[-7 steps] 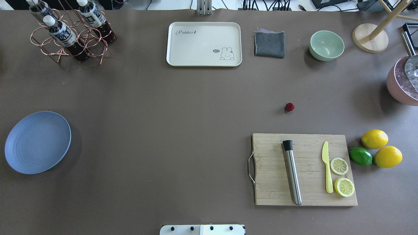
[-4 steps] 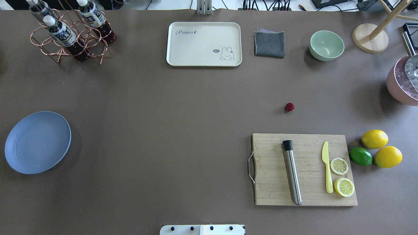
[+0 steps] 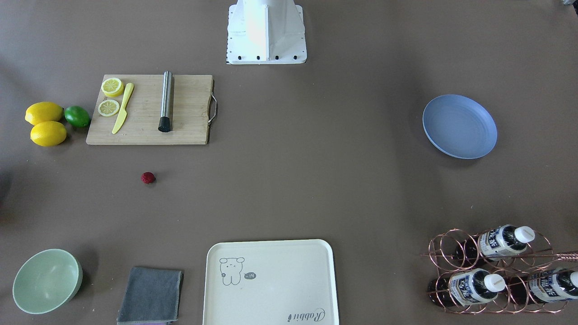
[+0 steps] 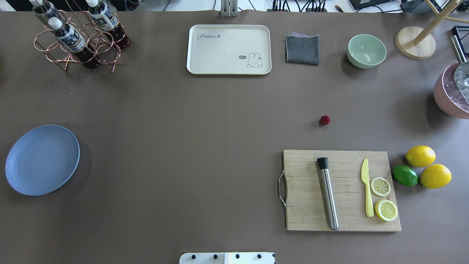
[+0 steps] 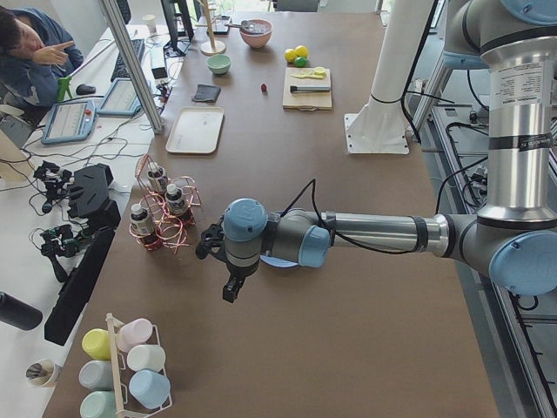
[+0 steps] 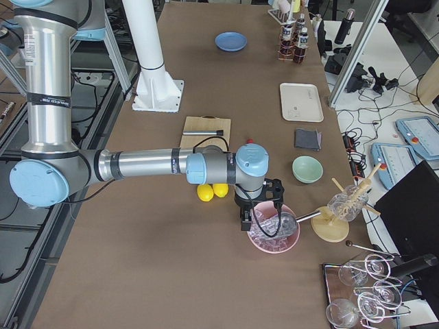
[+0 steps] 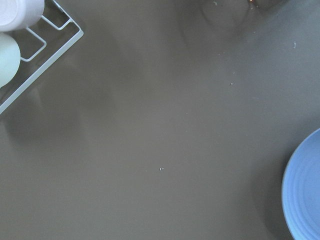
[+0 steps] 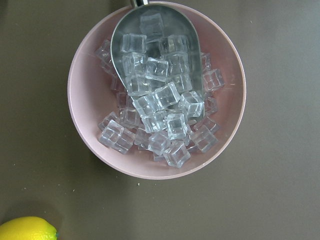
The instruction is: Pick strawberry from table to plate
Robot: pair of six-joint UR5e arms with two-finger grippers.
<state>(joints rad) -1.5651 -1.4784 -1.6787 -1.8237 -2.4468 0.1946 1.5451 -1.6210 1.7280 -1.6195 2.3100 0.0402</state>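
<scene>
The strawberry [image 4: 324, 120] [image 3: 148, 178], small and dark red, lies alone on the grey-brown table [image 4: 183, 128], just beyond the cutting board. The pale-blue plate [image 4: 42, 159] [image 3: 459, 126] sits at the table's left edge with nothing on it; its rim [image 7: 305, 195] also shows in the left wrist view. My left gripper [image 5: 228, 292] hangs over the table's left end near the plate. My right gripper [image 6: 245, 221] hovers over a pink bowl of ice at the right end, far from the strawberry. Both show only in the side views; the right one is open, but I cannot tell whether the left one is open or shut.
A wooden cutting board [image 4: 342, 190] holds a steel muddler, a yellow knife and two lemon slices; two lemons and a lime [image 4: 405, 175] lie beside it. At the back stand a cream tray [image 4: 229, 49], grey cloth, mint bowl [image 4: 366, 50] and bottle rack [image 4: 78, 35]. The pink ice bowl [image 8: 157, 90] holds a scoop.
</scene>
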